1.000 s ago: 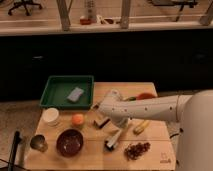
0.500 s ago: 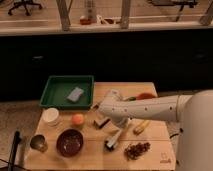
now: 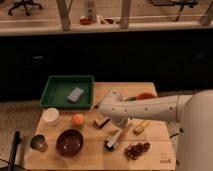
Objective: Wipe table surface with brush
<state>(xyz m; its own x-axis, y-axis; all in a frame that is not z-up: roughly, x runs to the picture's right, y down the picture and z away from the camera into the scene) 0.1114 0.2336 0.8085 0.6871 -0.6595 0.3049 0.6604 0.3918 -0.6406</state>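
Note:
The table surface (image 3: 155, 137) is a light tan wooden top with plank seams. The brush (image 3: 112, 140), a small one with a pale back and black bristles, lies flat on it near the front middle. My white arm reaches in from the right across the table. My gripper (image 3: 120, 125) hangs down from the wrist just above and slightly behind the brush, between a short tan-and-dark block (image 3: 101, 122) and a yellow elongated item (image 3: 141, 127). Whether it touches the brush cannot be made out.
A green tray (image 3: 55, 85) holding a grey sponge (image 3: 76, 94) sits at the back left. In front of it are a white cup (image 3: 51, 116), an orange (image 3: 77, 119), a dark bowl (image 3: 70, 142) and a small metal cup (image 3: 39, 143). A dark red cluster (image 3: 137, 149) lies front right.

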